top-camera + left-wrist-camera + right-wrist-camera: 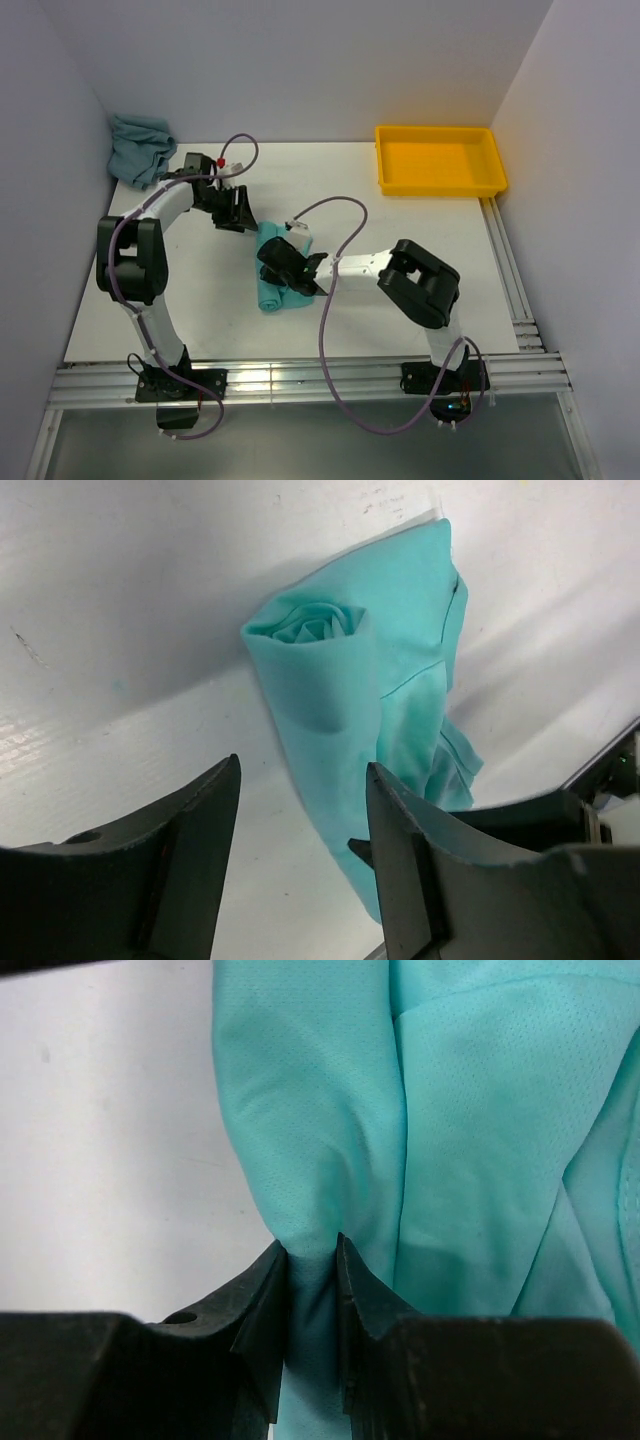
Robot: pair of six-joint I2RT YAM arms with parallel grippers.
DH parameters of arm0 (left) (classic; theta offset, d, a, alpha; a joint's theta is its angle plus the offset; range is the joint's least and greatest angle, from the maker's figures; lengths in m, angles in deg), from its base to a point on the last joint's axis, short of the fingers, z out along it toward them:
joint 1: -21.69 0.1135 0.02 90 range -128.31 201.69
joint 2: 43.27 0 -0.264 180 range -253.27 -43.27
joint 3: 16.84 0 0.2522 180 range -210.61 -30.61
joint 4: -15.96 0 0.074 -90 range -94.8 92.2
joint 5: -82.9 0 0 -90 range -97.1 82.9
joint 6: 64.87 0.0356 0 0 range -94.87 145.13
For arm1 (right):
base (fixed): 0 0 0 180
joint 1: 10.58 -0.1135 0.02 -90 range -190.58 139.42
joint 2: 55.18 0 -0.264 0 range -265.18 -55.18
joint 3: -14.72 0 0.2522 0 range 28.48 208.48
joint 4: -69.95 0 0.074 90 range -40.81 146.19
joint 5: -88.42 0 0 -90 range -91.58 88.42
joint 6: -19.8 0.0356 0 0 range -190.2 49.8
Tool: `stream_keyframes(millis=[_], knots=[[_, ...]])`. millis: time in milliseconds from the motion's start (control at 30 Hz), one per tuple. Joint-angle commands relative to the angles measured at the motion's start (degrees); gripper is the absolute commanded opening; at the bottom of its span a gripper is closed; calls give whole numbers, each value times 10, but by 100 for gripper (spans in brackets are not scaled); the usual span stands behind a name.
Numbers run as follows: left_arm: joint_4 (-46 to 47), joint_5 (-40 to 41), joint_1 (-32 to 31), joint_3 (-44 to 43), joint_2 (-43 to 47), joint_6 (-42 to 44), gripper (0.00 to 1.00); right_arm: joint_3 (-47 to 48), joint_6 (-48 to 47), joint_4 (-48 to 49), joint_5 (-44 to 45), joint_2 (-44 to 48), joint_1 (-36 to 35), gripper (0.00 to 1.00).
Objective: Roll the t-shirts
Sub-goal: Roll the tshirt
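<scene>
The mint-green t-shirt [270, 285] lies rolled into a bundle in the middle of the table. In the left wrist view it [340, 680] shows a spiral roll end and loose folds to the right. My right gripper [293, 272] sits over the bundle and is shut on a fold of the mint-green shirt [330, 1110], pinched between its fingers [312, 1260]. My left gripper [237, 212] hovers open and empty just beyond the bundle's far end; in its wrist view [303, 810] its jaws stand wide apart. The blue-grey teal t-shirt [140, 148] lies crumpled in the far left corner.
A yellow tray [440, 160] stands at the far right of the table. White walls close in the left, back and right. Aluminium rails [300, 380] run along the near edge, and cables loop over both arms.
</scene>
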Motion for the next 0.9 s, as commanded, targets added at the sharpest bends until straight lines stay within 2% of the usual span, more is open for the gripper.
stream_keyframes(millis=[0, 400, 700, 867], knots=[[-4, -71, 11, 13, 19, 29, 58, -66, 45, 145, -81, 29, 21, 16], [67, -161, 14, 96, -6, 22, 59, -275, 207, 471, -145, 16, 55, 9], [112, -194, 13, 106, -57, -1, 57, -331, 282, 635, -162, -53, 60, 5], [120, -216, 9, 99, -80, -10, 57, -342, 309, 685, -166, -81, 61, 4]])
